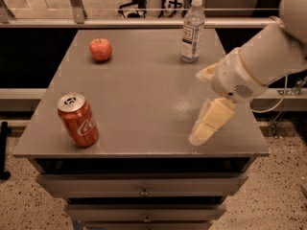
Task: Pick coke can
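The coke can (78,120) is red with a white script logo and a silver top. It stands upright near the front left corner of the grey table (144,95). My gripper (202,102) is over the right front part of the table, well to the right of the can and apart from it. Its two cream fingers are spread, one fingertip (207,73) higher and one (201,134) close to the table's front edge. It holds nothing.
A red apple (100,49) sits at the back left of the table. A clear water bottle (192,30) with a white cap stands at the back right, just behind my arm. Drawers (144,190) are under the tabletop.
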